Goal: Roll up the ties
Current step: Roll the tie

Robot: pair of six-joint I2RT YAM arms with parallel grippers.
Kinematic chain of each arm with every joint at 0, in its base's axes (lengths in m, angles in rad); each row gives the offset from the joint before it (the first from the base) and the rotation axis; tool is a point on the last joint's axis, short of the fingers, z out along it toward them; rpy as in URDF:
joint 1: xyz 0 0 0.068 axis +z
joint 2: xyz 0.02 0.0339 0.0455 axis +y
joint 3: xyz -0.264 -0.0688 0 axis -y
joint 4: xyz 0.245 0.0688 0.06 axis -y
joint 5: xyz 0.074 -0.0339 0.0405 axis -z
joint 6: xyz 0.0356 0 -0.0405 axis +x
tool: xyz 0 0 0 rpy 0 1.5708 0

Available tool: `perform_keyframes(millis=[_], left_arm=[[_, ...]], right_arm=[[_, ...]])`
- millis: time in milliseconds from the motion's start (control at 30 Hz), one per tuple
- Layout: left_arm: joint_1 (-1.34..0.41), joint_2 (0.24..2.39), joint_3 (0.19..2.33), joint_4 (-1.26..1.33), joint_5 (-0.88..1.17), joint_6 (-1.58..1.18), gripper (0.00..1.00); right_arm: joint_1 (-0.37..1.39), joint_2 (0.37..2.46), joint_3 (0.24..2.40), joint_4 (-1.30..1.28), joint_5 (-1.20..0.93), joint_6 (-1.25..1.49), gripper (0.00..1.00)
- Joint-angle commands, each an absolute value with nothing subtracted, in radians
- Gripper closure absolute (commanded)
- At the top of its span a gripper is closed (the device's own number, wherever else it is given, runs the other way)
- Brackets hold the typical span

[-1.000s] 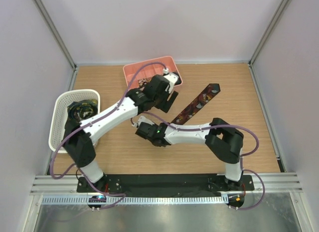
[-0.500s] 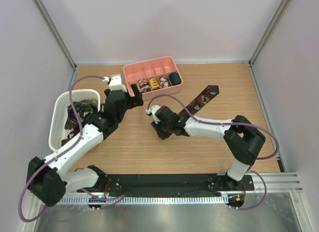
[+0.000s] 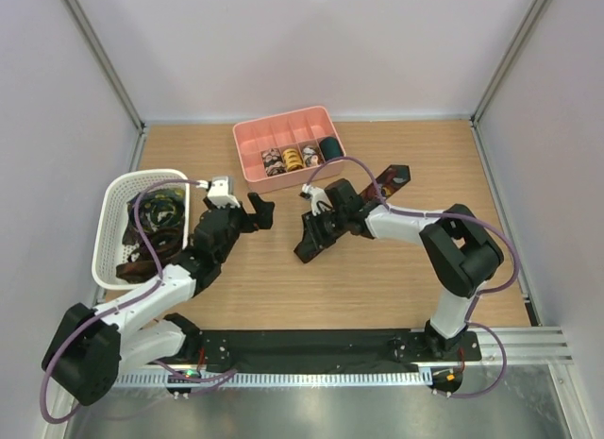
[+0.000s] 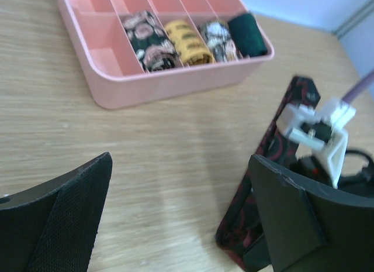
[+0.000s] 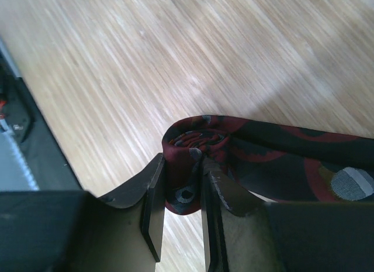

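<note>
One dark red tie (image 3: 389, 181) lies across the table (image 3: 377, 278), its folded near end pinched by the right gripper (image 5: 182, 178) (evidently to anchor the coil's core), while the left gripper (image 4: 180, 161) hovers spread wide, empty.

The left arm (image 3: 160, 288) is folded low by the near-left corner of the worktop (image 3: 377, 288), with its forearm angled toward the far right. The left claw (image 3: 261, 210) is spread wide, with nothing between its fingers. The right arm (image 3: 458, 250) is bent at the elbow near the right edge, and its forearm is stretched leftward toward the centre. The right claw (image 3: 307, 248) is pointed downward and pinched narrowly on the folded end of a tie (image 5: 263, 143).
</note>
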State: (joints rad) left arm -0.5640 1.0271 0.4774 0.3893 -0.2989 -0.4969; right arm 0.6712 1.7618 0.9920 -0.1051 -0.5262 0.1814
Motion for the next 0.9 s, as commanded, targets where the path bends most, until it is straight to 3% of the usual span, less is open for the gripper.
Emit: perform_keyframes(millis=[0,200,333,867], left_arm=[[-0.560,1.084,0.463,0.584,-0.152,-0.419,0.00],[-0.572,1.213,0.494,0.595,0.162,-0.276,0.00],[-0.614,1.275,0.502,0.592,0.218,-0.204,0.00],[-0.796,1.489,0.692,0.224,0.173,0.109,0.01]], right_arm=[[0.637,1.807,0.963,-0.094,-0.689,0.219,0.95],[0.565,1.888,0.973,-0.121,-0.739,0.227,0.96],[0.540,1.922,0.969,-0.103,-0.773,0.238,0.96],[0.460,1.985,0.965,-0.060,-0.784,0.281,0.96]])
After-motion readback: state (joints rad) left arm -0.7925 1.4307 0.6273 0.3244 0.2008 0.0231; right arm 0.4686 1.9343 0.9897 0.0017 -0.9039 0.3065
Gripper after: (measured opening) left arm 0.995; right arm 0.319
